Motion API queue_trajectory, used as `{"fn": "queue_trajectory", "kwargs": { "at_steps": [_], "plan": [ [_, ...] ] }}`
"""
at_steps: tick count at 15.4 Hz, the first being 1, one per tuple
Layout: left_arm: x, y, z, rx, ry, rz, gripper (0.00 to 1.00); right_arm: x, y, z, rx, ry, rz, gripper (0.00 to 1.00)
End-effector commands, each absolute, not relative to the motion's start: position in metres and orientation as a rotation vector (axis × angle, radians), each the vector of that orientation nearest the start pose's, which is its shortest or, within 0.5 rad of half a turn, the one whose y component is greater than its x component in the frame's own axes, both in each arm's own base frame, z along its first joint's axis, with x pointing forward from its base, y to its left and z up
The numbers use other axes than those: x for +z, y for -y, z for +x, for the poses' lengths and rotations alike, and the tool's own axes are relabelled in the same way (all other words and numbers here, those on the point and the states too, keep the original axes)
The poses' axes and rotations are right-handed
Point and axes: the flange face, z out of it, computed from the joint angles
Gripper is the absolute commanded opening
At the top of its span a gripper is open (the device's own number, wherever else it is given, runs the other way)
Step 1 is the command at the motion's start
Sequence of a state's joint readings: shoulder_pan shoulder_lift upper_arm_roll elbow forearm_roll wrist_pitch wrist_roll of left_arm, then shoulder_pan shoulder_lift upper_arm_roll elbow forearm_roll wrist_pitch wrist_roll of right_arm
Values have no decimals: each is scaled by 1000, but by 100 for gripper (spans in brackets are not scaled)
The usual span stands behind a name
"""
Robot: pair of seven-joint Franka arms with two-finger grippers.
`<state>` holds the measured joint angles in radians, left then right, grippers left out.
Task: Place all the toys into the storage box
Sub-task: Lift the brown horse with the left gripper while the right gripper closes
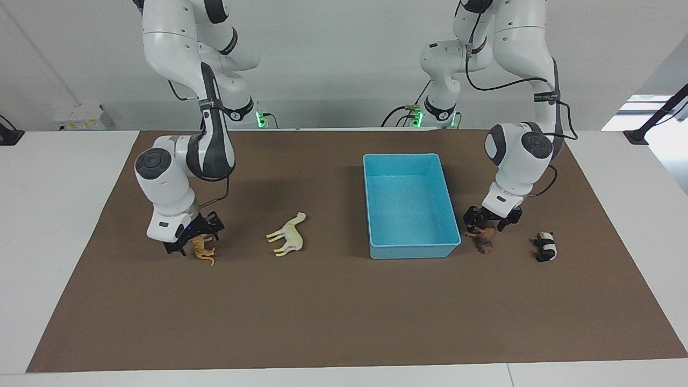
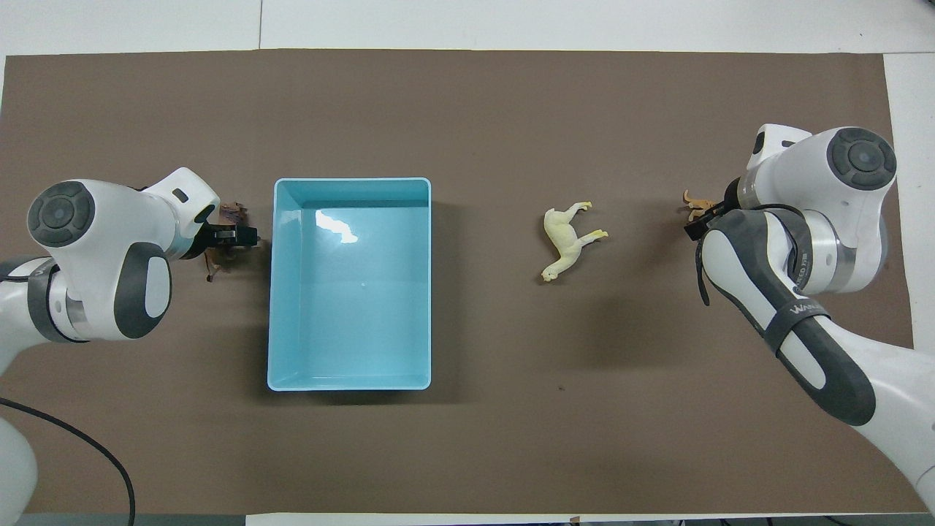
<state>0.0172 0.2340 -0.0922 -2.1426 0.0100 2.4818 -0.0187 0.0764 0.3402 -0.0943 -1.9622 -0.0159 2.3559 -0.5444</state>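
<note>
The orange striped tiger lies toward the right arm's end of the table. My right gripper is low over it, open, with a finger on each side. The brown lion lies beside the light blue storage box, and my left gripper stands open just above it. A cream-white horse lies between the tiger and the box. The black-and-white panda lies toward the left arm's end. In the overhead view the left gripper covers most of the lion, the right arm hides most of the tiger, and the box holds nothing.
A brown mat covers the table, with white tabletop around it. The horse lies on its side with open mat all round it.
</note>
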Motion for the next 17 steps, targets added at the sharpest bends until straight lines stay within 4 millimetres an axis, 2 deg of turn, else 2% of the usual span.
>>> {"fn": "queue_trajectory", "kwargs": {
  "at_steps": [1, 2, 3, 4, 8, 9, 12, 13, 14, 15, 16, 17],
  "plan": [
    [293, 44, 576, -194, -117, -3158, 100, 301, 17, 617, -65, 880, -3060, 100],
    [292, 44, 576, -192, -119, -3158, 100, 299, 17, 616, -58, 877, -3059, 100],
    [293, 44, 576, -187, -114, -3159, 92, 298, 18, 614, -49, 870, -3058, 100],
    [294, 44, 577, -187, -108, -3160, 70, 297, 18, 613, -47, 845, -3055, 100],
    [294, 44, 576, -158, -92, -3163, 6, 288, 28, 611, -33, 768, -3047, 100],
    [295, 42, 577, -148, -87, -3163, 0, 288, 26, 611, -28, 752, -3046, 99],
    [313, 39, 589, -112, -78, -3164, 0, 285, 25, 608, -14, 679, -3059, 85],
    [327, 37, 595, -95, -74, -3165, 0, 284, 25, 607, -14, 676, -3060, 73],
    [343, 34, 602, -65, -48, -3178, 0, 283, 25, 606, -12, 678, -3059, 53],
    [365, 31, 610, -49, -7, -3206, 0, 284, 25, 606, -14, 676, -3060, 23],
    [387, 32, 618, -14, 18, -3234, 0, 282, 27, 605, -10, 667, -3060, 0],
    [412, 34, 624, 24, 52, -3254, 0, 283, 27, 605, -9, 669, -3061, 0]
  ]
}}
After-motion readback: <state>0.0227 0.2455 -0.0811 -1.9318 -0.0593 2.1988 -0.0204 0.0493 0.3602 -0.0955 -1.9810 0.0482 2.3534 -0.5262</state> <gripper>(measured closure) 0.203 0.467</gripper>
